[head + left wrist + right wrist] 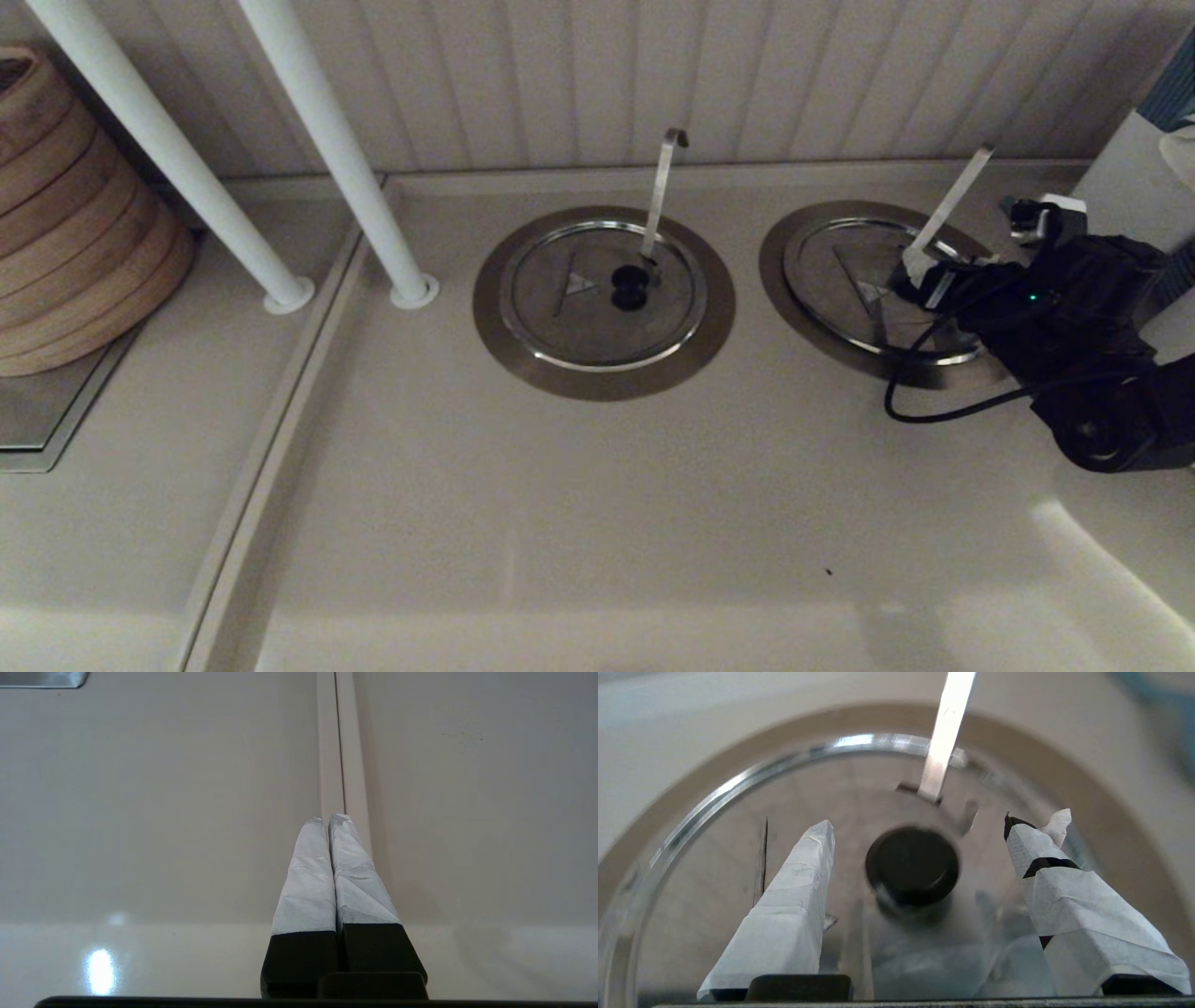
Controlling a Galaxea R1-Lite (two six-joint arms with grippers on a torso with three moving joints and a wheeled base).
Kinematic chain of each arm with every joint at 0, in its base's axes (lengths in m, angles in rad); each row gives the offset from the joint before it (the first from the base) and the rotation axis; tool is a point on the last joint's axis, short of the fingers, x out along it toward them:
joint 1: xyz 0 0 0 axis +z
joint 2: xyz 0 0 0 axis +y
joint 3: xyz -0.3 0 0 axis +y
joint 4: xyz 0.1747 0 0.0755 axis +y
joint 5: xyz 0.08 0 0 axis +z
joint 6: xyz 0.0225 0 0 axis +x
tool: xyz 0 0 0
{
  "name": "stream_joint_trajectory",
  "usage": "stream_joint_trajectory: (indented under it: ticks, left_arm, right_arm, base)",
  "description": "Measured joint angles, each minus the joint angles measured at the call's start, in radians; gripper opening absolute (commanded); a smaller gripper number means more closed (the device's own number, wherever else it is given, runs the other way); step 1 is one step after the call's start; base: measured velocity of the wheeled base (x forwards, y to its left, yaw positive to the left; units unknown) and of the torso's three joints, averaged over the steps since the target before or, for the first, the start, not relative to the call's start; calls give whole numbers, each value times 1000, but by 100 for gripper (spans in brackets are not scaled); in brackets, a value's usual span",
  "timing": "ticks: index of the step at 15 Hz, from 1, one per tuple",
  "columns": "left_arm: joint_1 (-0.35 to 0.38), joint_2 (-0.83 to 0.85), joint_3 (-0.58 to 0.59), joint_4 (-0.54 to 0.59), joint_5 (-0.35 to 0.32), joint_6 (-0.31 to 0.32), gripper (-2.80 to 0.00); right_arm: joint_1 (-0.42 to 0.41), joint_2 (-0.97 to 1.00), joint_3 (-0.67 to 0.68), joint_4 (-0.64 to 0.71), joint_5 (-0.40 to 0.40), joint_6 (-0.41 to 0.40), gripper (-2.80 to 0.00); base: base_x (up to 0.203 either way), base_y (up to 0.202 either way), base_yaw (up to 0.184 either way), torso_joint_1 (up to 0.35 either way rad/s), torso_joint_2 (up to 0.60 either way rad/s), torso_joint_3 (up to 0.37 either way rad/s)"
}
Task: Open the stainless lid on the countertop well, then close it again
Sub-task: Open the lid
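lid: seated on the right well, far right of worktop
right tool: open, straddling knob, no contact
left tool: closed, parked
next: centre, descend, pinch knob, lift clear of straight handle

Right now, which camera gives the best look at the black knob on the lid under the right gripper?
The right wrist view: the black knob sits in plain sight between the open right gripper fingers. In the head view the right arm hides it on the stainless lid. The left wrist view shows only bare counter.
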Motion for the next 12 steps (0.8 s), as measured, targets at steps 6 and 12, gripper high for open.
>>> stream_joint_trajectory:
  ticks: [6, 12]
  left_arm:
    - [0, 0, 0, 0, 0, 0, -280]
    - [0, 0, 0, 0, 0, 0, -280]
  right_arm:
    - [-1, 9, -11, 46, 1, 17, 0]
    - [0, 13, -9, 81, 5, 31, 0]
  base:
    - [0, 0, 0, 0, 0, 0]
    - [0, 0, 0, 0, 0, 0]
